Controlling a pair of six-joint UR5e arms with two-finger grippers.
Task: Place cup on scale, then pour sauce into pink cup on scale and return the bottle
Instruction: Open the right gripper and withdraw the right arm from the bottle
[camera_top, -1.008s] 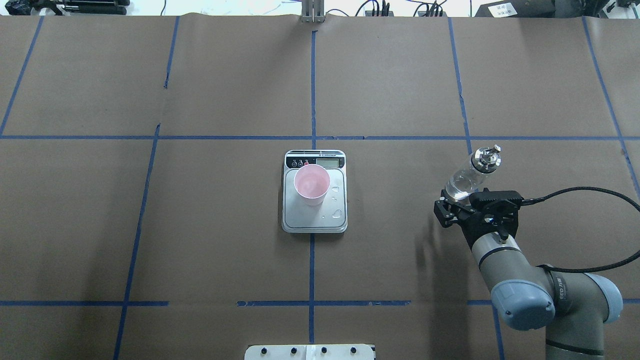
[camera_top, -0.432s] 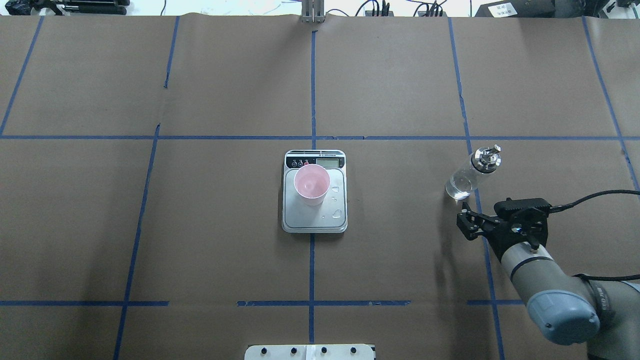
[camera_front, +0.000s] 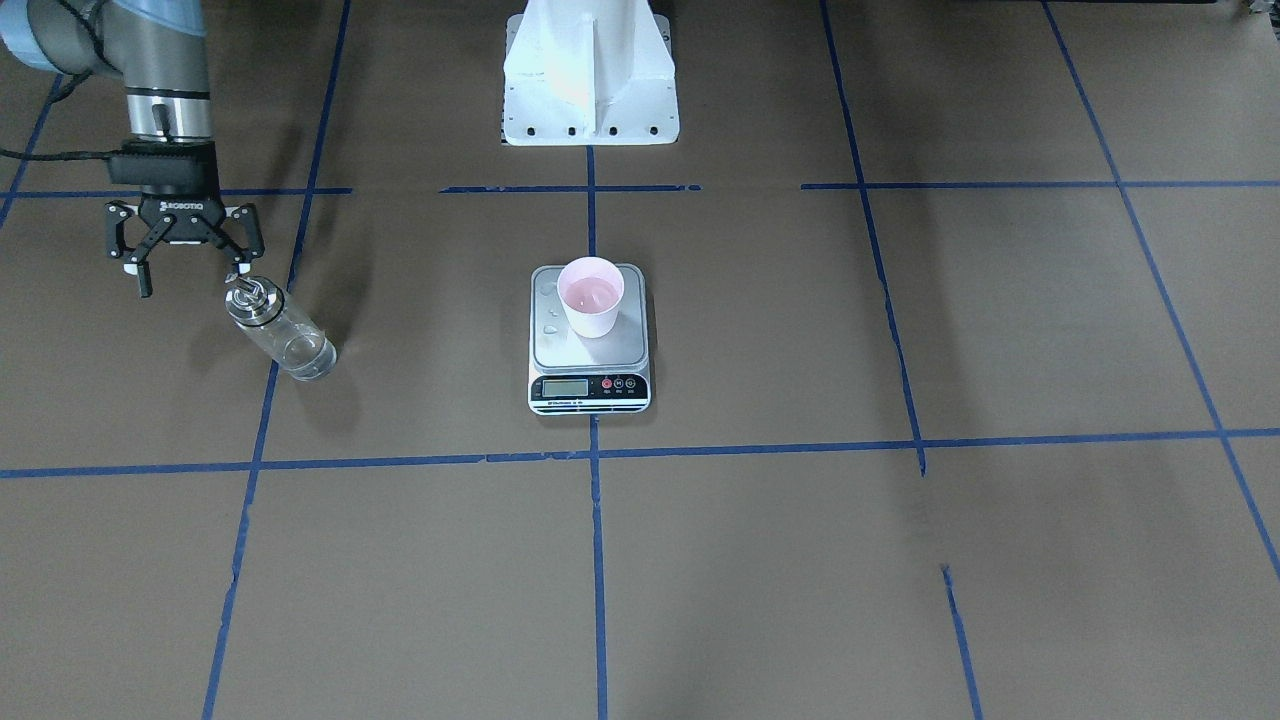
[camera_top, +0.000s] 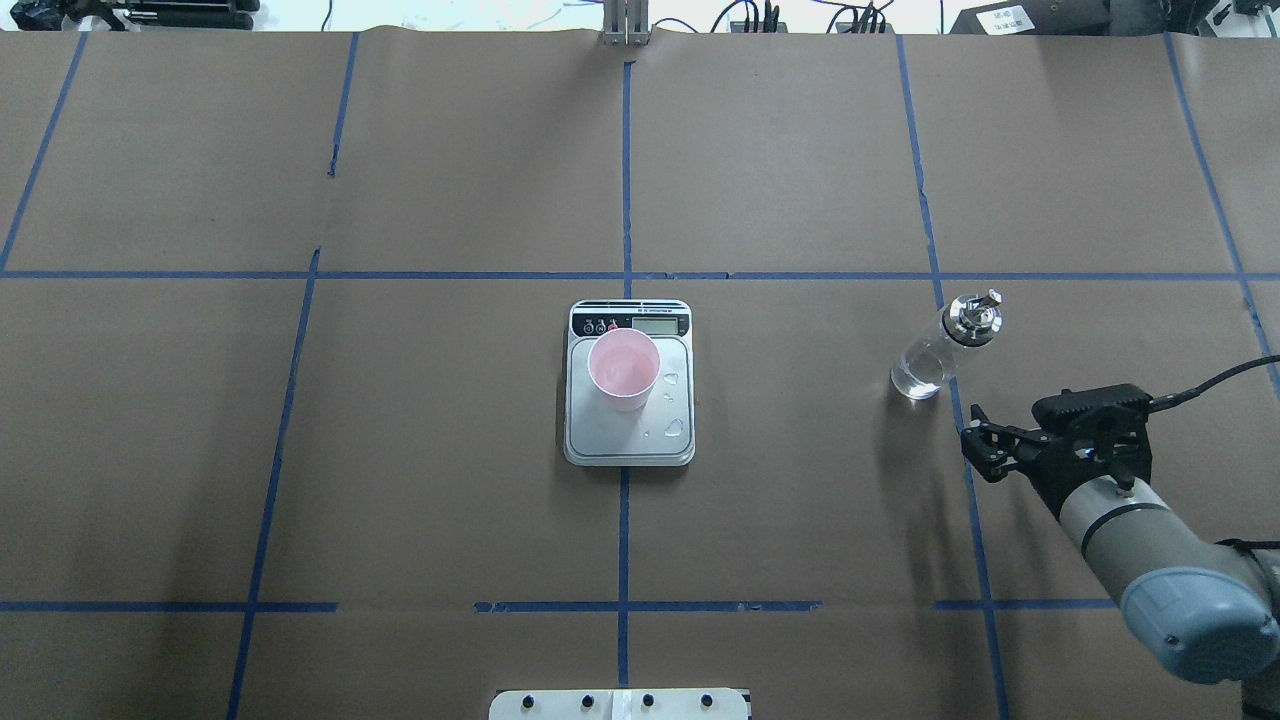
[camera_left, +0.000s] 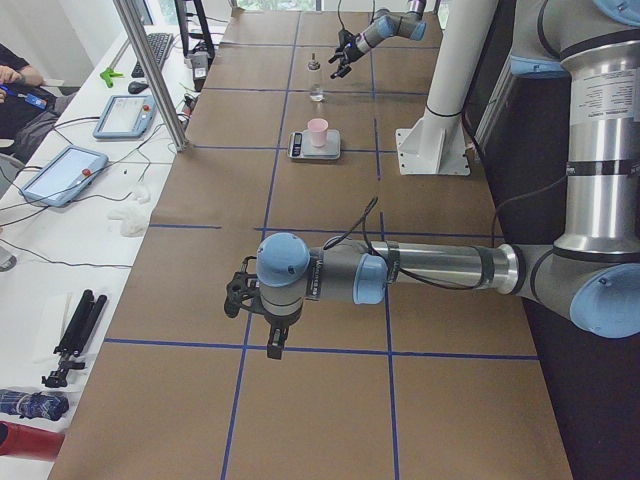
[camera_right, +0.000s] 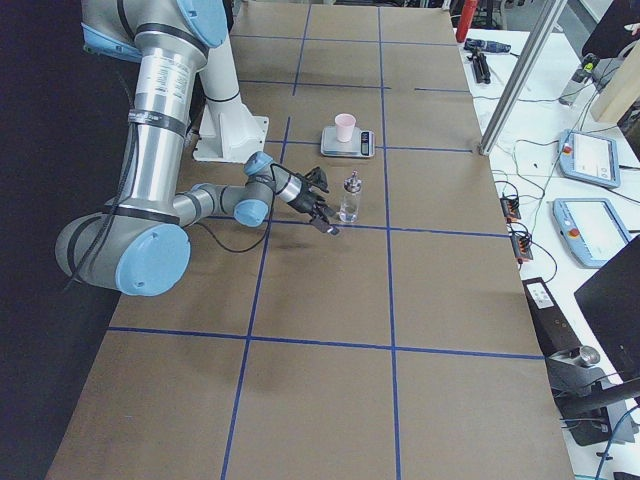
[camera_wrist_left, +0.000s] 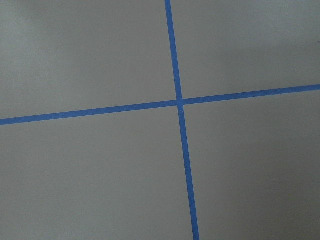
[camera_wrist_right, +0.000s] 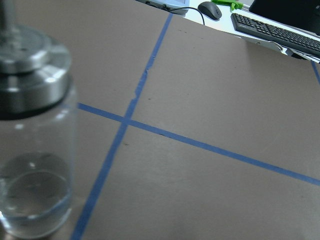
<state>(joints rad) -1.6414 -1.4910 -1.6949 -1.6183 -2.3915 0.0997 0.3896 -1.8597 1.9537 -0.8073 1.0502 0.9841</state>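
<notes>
The pink cup (camera_top: 623, 368) stands upright on the scale (camera_top: 610, 435), around the middle of the platform, with a few droplets (camera_top: 677, 428) on the bare metal to its right. It seems to hold some liquid, though the glare inside makes that hard to confirm. Well to the right, the bottle (camera_top: 935, 350) stands upright on the table (camera_top: 400, 450) beside a blue tape line, its metal spout cap on and a shallow layer of clear sauce (camera_wrist_right: 32, 200) at its bottom. The right gripper (camera_top: 985, 450) hangs just near and right of the bottle, apart from it, fingers spread wide and empty. The left gripper (camera_left: 262, 325) hovers low over the table's left end, far from the scale; it is open.
</notes>
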